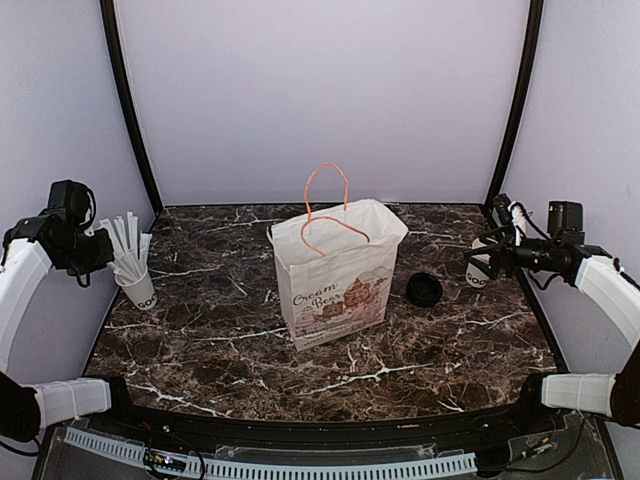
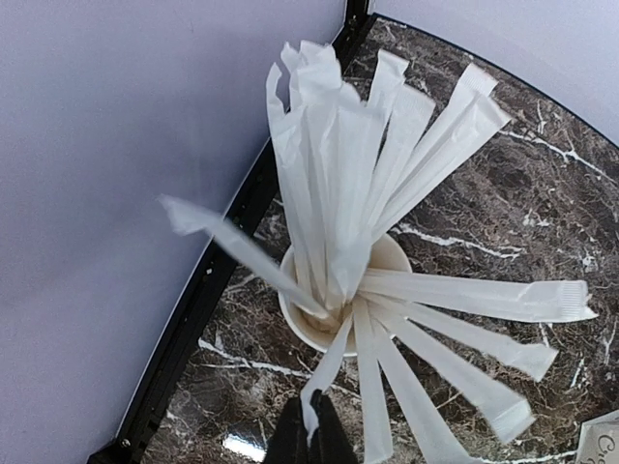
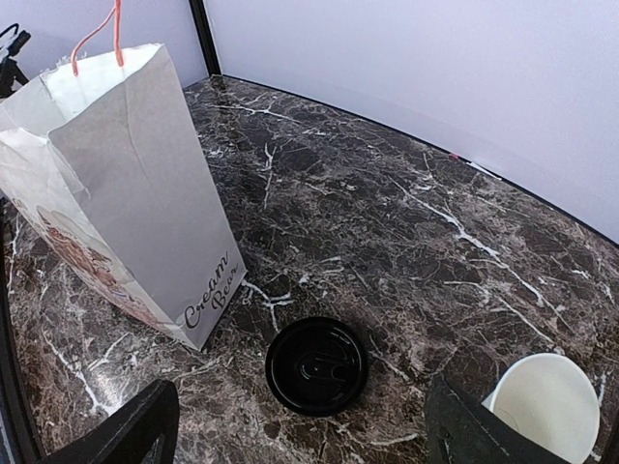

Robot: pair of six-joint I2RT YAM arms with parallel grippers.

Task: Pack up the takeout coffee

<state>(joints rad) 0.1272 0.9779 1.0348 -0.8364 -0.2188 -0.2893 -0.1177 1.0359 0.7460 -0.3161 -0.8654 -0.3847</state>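
Observation:
The white paper coffee cup [image 3: 544,409] stands open, without a lid, at the table's right edge, and in the top view [image 1: 477,270] it is partly hidden behind my right gripper. Its black round lid [image 3: 316,365] lies flat on the marble between cup and bag, also seen from above [image 1: 424,290]. My right gripper [image 3: 300,411] is open and empty, hovering over the table, with the cup just outside its right finger. My left gripper [image 2: 311,430] is shut on the tip of a white wrapped straw [image 2: 334,372] that leans out of the straw cup [image 2: 392,253].
The white paper bag [image 1: 335,275] with orange handles stands open at mid-table, and it shows in the right wrist view [image 3: 126,193] to the left of the lid. The straw cup [image 1: 138,288] stands by the left wall. Black frame posts and pale walls close in the sides.

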